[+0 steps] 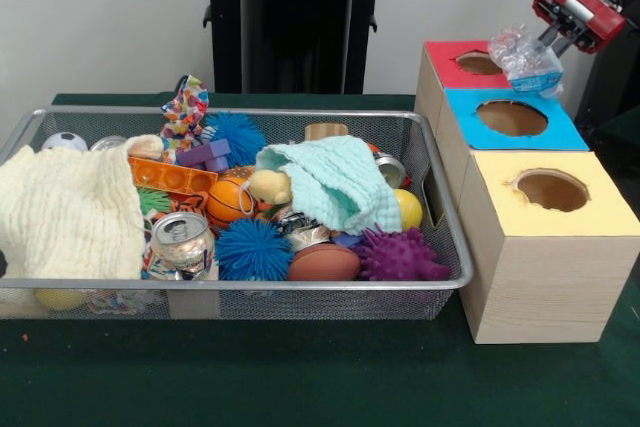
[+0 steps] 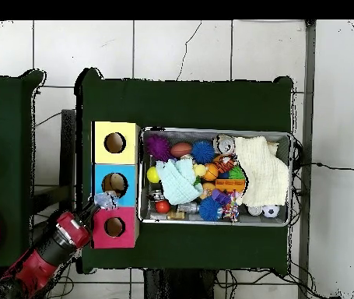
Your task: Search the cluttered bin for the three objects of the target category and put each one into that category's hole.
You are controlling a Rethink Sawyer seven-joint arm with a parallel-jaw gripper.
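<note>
The wire mesh bin (image 1: 250,113) stands left of three wooden boxes; it also shows in the overhead view (image 2: 211,130). My gripper (image 1: 541,46) is shut on a crumpled clear plastic bottle (image 1: 523,61) with a blue label. It holds the bottle in the air over the border of the red-topped box (image 1: 447,73) and the blue-topped box (image 1: 565,134). In the overhead view the gripper (image 2: 95,207) and bottle (image 2: 106,201) sit between the red box's hole (image 2: 114,226) and the blue box's hole (image 2: 114,184). The fingers are mostly in view above the bottle.
A yellow-topped box (image 1: 605,215) stands nearest the camera. The bin holds a cream cloth (image 1: 65,212), a mint cloth (image 1: 340,182), drink cans (image 1: 182,239), blue (image 1: 252,250) and purple (image 1: 400,255) spiky balls, and several toys. The black pedestal (image 1: 290,17) stands behind.
</note>
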